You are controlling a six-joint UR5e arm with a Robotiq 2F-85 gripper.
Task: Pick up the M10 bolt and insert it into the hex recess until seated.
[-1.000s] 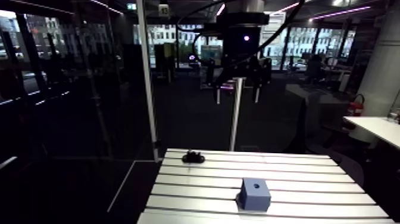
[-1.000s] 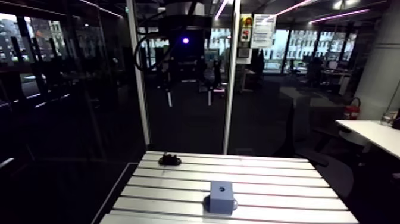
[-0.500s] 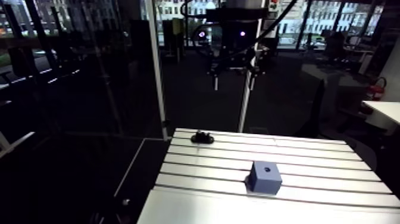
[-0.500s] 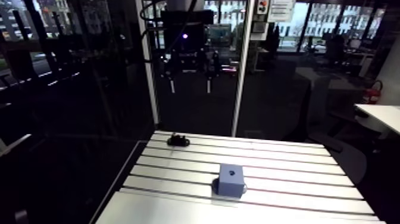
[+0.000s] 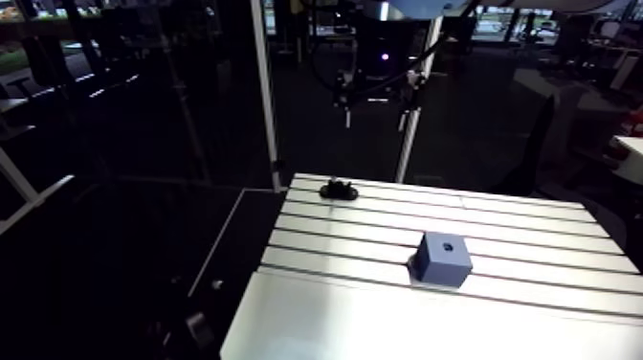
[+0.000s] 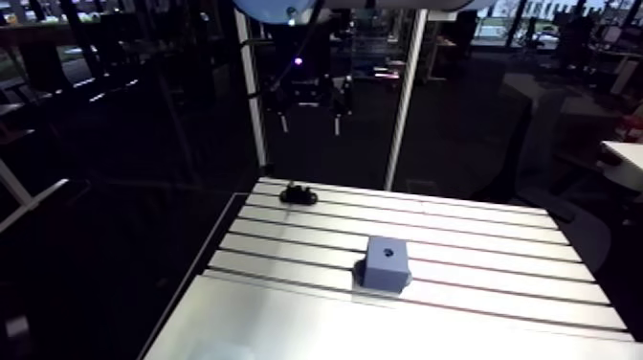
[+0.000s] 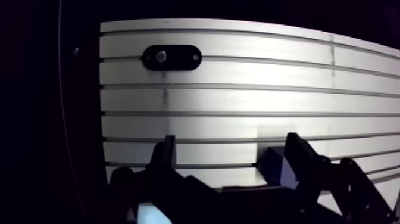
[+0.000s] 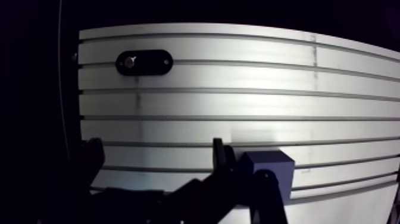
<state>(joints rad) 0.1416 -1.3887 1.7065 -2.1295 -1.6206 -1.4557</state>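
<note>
A black oval holder (image 7: 171, 58) lies near the table's far left corner, with the small metal bolt (image 7: 161, 56) standing upright in it. In the arm view the holder (image 5: 338, 190) is small and dark. A blue-grey block (image 5: 441, 258) with a dark recess in its top face sits mid-table. My gripper (image 7: 232, 152) hangs high above the table, open, with nothing between its fingers (image 7: 166, 154). In the wrist view the block (image 7: 275, 169) shows partly behind one finger, and the bolt holder is well ahead of the gripper.
The slotted aluminium table (image 5: 536, 225) has long grooves running across it. A smooth bright plate (image 5: 402, 326) covers its near part. Two thin white posts (image 5: 265, 105) rise behind the far edge. Dark floor lies beyond the table's left edge.
The whole arm view has shifted and now looks down more steeply on the table, so the camera moved. The bolt holder and the block stay where they were.
</note>
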